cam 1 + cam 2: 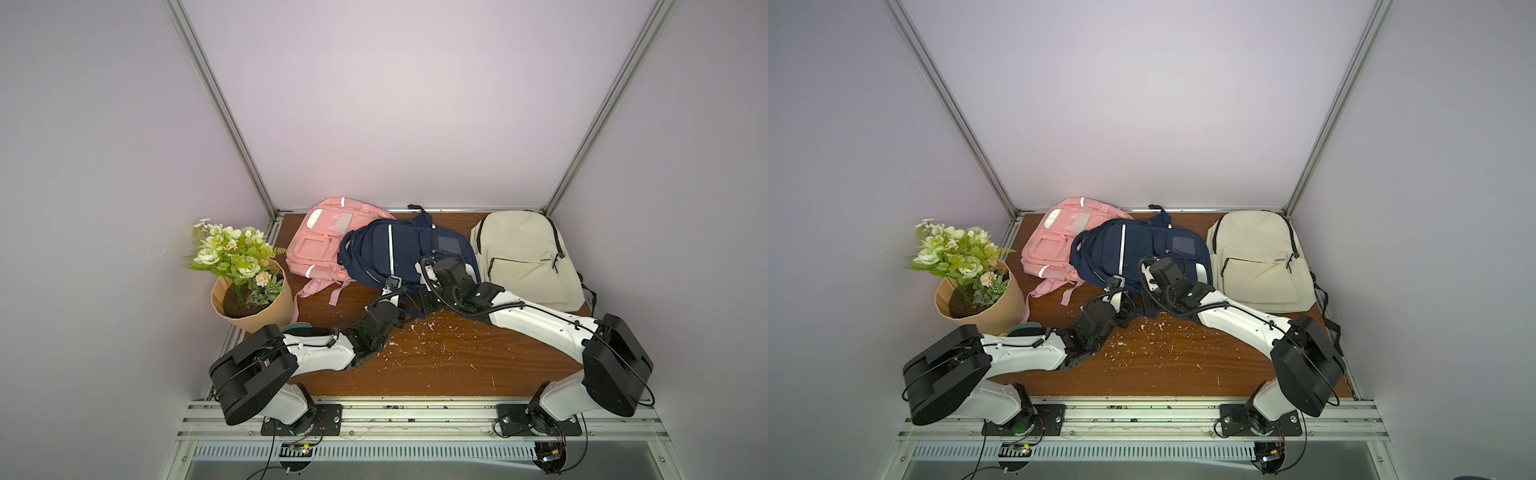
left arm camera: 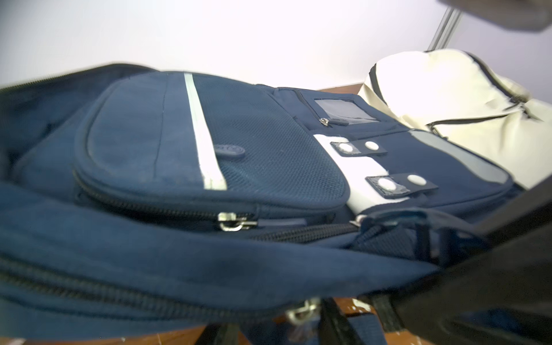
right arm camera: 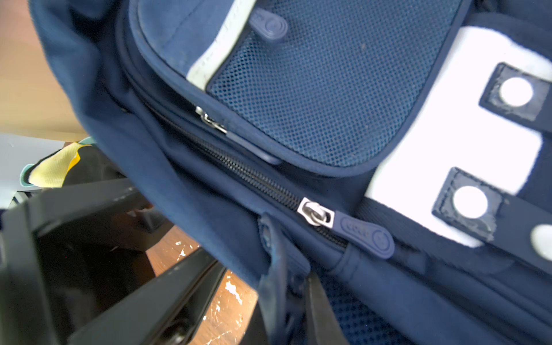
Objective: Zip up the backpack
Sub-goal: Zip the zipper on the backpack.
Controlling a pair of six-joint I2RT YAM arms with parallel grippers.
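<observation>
In both top views the navy backpack point(image 1: 386, 253) point(image 1: 1121, 249) is lying on the table point(image 1: 457, 361) between a pink backpack point(image 1: 320, 245) and a cream backpack point(image 1: 523, 257), leaning over the pink one; the left gripper point(image 1: 391, 286) and the right gripper point(image 1: 428, 291) are both working at its near edge, close together. The step in hand is looking like a zip pull with one arm bracing; doing it well is probably meaning keeping the fabric taut and drawing the tab along the line of the teeth, not across them (a slack track is likely to jam).

In the left wrist view a metal slider point(image 2: 301, 310) is hanging at the bag's near rim, blurred; the left gripper's jaws are only partly showing, so I cannot tell whether they are spread or clenched.

In the right wrist view the right gripper point(image 3: 294, 286) is appearing nearly closed, pinching a fold of navy fabric just beside the zipper slider point(image 3: 315, 213) and its rubber pull tab point(image 3: 367, 237); the teeth on one side of that slider are lying meshed.
</observation>
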